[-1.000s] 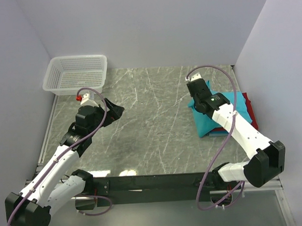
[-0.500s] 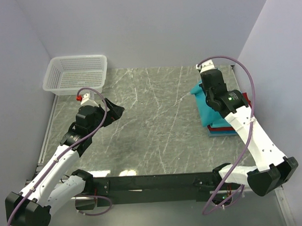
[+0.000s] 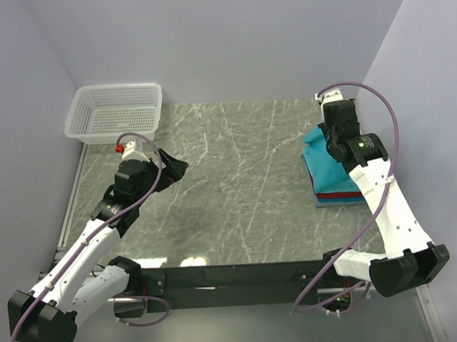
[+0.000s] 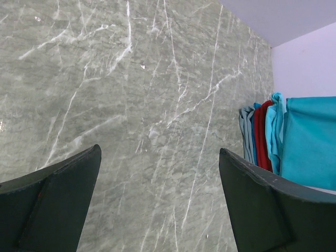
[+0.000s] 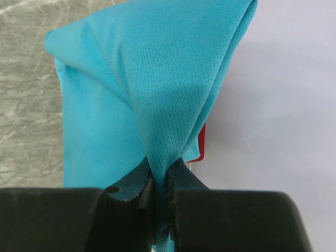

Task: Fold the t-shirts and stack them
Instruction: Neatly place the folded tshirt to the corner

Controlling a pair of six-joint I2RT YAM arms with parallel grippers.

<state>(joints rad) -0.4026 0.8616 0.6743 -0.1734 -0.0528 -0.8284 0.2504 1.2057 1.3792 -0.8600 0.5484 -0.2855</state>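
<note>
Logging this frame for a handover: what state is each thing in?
left gripper: jaws wide open, empty
right gripper: jaws shut on teal t-shirt
teal t-shirt: pinched at one edge, lying atop the stack
stack: folded flat, red and blue layers
basket: upright, empty

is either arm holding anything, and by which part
The right arm holds the teal t-shirt, jaws pinching a bunched fold of its cloth. The left arm holds nothing, jaws open.
</note>
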